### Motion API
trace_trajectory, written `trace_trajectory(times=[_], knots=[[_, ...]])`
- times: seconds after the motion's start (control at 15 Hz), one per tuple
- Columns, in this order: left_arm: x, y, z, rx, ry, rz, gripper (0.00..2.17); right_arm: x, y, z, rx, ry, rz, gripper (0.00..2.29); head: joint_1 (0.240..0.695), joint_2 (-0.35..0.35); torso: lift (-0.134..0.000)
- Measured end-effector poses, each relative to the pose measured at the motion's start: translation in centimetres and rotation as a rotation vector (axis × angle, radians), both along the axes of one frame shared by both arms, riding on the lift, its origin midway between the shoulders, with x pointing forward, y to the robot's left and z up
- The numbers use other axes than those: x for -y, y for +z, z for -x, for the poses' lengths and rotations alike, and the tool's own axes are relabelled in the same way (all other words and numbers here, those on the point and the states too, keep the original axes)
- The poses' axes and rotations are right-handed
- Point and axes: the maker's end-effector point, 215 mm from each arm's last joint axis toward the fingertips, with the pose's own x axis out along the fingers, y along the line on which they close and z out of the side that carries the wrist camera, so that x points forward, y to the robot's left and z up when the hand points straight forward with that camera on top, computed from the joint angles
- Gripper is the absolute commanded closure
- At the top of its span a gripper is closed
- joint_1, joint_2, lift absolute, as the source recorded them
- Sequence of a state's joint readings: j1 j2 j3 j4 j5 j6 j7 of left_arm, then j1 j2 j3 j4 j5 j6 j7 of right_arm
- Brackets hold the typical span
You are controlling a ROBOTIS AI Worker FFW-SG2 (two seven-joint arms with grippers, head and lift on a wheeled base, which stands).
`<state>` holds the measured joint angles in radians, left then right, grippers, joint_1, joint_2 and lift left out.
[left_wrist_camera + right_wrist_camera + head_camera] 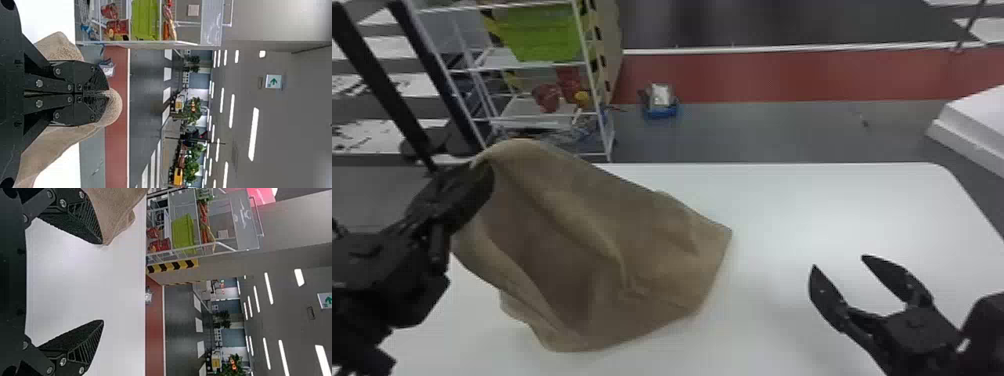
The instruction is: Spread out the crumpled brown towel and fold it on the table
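In the head view my left gripper, at the left, holds an edge of the brown towel above the table. The towel hangs from it in folds, its lower part spread towards the middle of the white tabletop. In the left wrist view the left gripper is shut on the towel, which bulges just past the fingertips. My right gripper stands open right of the towel, apart from it. In the right wrist view a wide gap parts the fingers of the right gripper; the towel is beyond one of them.
The white table extends to the right and behind the towel. Beyond its back left edge stands a wire shelf with a green bin. A small blue box is on the floor, and a white block is at the right edge.
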<state>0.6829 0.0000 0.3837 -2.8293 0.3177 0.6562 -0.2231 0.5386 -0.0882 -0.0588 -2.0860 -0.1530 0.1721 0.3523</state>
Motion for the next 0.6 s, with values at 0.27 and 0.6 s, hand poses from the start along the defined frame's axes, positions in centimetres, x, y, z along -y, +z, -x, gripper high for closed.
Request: trace_trajectory(times=[0.27, 0.6], knots=[[-4.2, 3.6, 1.4, 0.065, 0.058, -0.010, 1.83, -0.7, 4.7, -0.7, 0.171, 0.121, 0.012, 0.18, 0.695, 0.193, -0.124], [-8.4, 7.0, 2.2, 0.135, 0.122, -0.020, 1.83, 0.8, 8.6, -1.5, 0.399, 0.120, 0.045, 0.19, 0.695, 0.228, -0.124]])
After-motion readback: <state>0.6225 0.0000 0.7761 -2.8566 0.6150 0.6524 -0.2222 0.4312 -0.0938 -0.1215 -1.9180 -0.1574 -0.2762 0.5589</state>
